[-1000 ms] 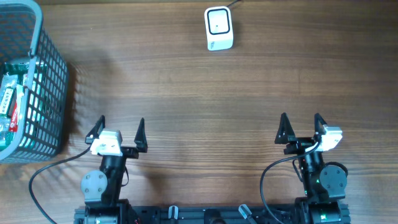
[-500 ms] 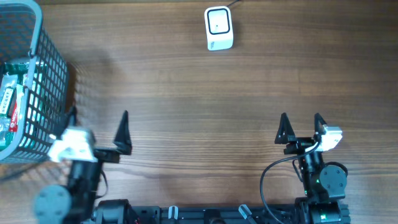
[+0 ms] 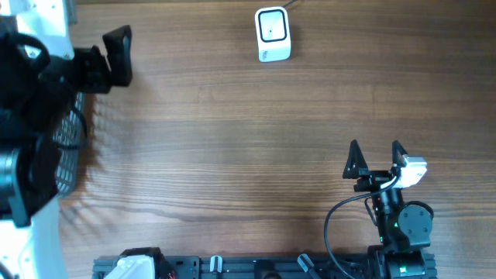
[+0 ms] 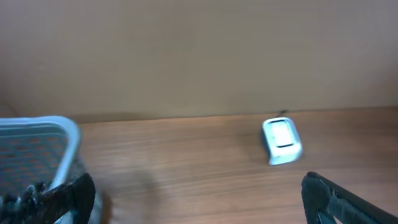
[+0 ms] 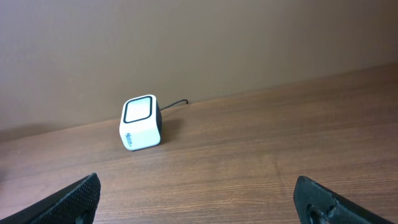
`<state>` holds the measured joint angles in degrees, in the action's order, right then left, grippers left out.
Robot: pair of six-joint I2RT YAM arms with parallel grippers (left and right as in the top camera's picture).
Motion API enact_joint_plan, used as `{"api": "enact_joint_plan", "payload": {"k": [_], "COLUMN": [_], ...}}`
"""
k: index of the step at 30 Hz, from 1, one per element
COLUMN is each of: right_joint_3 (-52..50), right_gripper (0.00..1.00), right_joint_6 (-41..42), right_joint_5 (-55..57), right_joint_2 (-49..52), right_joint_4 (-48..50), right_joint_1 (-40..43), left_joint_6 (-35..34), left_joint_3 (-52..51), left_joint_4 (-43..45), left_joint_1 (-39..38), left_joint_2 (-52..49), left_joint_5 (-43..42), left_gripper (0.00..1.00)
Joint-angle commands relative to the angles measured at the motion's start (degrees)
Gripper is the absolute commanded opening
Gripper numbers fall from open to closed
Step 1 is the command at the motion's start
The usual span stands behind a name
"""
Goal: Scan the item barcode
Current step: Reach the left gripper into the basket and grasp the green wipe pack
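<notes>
Wood-grain tabletop [image 3: 232, 132], brown, carrying few objects. Grey wire-mesh basket [image 4: 46, 127] at the left edge: from overhead the left arm [image 3: 31, 116] covers nearly all of it, leaving only a strip of mesh showing, and the left wrist view catches its pale rounded rim and one blurred wall. Item for scanning: cannot be made out; the basket's inside is hidden from above and shows only as a smear of colour through the mesh. Scanner [image 3: 272, 35]: small white box with rounded corners, a dark-outlined window on its upper face and small grey print on the front side, standing at the far middle of the tabletop, close to a plain brown wall [image 5: 249, 37], a thin dark cable [image 5: 176, 103] leaving its back. Nothing stands between the scanner and either arm. Left gripper [image 4: 199, 202]: fingers spread wide, empty, beside the basket rim, one finger cut off from overhead. Right gripper [image 3: 375, 151]: fingers spread wide, empty, at the near right, well apart from the scanner.
</notes>
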<state>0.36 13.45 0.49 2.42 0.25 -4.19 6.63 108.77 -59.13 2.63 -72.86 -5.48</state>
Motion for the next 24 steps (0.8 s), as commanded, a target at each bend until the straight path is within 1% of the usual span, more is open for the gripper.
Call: {"api": "enact_joint_plan", "payload": {"k": [1, 2, 5, 7, 9, 15, 20, 22, 24], "right_joint_3": [-0.1, 0.0, 0.0, -0.1, -0.1, -0.1, 0.0, -0.1, 0.0], "right_gripper": [1.00, 1.00, 1.00, 1.00, 1.00, 1.00, 1.00, 1.00, 1.00], "right_joint_6": [0.2, 0.2, 0.2, 0.2, 0.2, 0.2, 0.2, 0.2, 0.2], "right_joint_5": [0.8, 0.8, 0.8, 0.8, 0.8, 0.8, 0.8, 0.8, 0.8], "right_joint_2": [-0.1, -0.1, -0.1, -0.1, -0.1, -0.1, -0.1, -0.1, -0.1], "right_joint_4": [0.3, 0.3, 0.3, 0.3, 0.3, 0.3, 0.3, 0.3, 0.3], "right_joint_1": [0.1, 0.1, 0.1, 0.1, 0.1, 0.1, 0.1, 0.1, 0.1], "left_joint_6": [1.9, 2.0, 2.0, 3.2, 5.3, 5.5, 13.0, 15.0, 17.2], "left_joint_3": [1.4, 1.4, 1.4, 1.4, 1.4, 0.6, -4.1, -6.2, -7.8], "left_joint_4": [-0.5, -1.0, -1.8, -1.9, -1.9, -3.3, -5.2, -5.2, -5.0], "left_joint_1": [5.0, 7.8, 17.9, 24.0, 28.5, 36.2, 39.7, 40.9, 41.8], "left_joint_2": [-3.0, -4.1, -6.9, -8.8, -10.6, -16.6, -20.9, -21.3, -21.7], "left_joint_5": [11.6, 13.0, 12.7, 11.0, 7.8, 6.8, 1.6, 0.9, -1.6], "left_gripper": [1.00, 1.00, 1.00, 1.00, 1.00, 1.00, 1.00, 1.00, 1.00]}}
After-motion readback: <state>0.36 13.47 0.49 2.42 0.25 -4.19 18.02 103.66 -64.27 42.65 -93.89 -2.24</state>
